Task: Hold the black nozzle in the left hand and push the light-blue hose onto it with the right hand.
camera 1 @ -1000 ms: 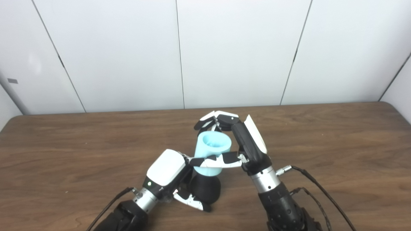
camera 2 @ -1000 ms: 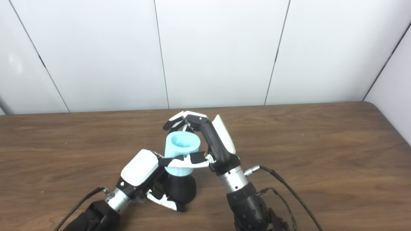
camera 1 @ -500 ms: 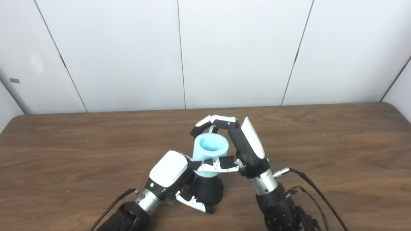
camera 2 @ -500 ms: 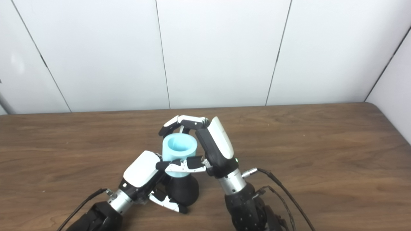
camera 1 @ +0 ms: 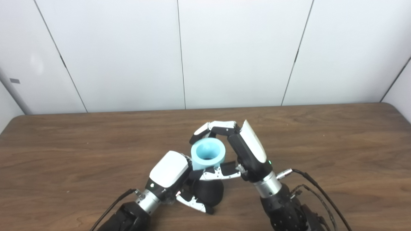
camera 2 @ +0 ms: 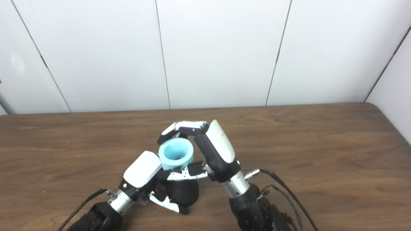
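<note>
The black nozzle (camera 1: 208,192) stands near the table's front edge, its rounded body wrapped by my left hand (camera 1: 170,175). A short light-blue hose (camera 1: 208,155) sits upright on top of the nozzle, open end facing up. My right hand (camera 1: 239,154) is shut on the hose, fingers curled round its far side and thumb across its near side. In the right eye view the same stack shows: hose (camera 2: 176,156) above nozzle (camera 2: 181,192). The joint between hose and nozzle is hidden behind the right thumb.
The brown wooden table (camera 1: 321,144) stretches to both sides, backed by a white panelled wall. Black cables (camera 1: 316,192) trail from my right wrist over the table at the front right.
The right hand has pressed the hose down and toward me, so less of its side wall shows above the nozzle. The left hand has stayed on the nozzle.
</note>
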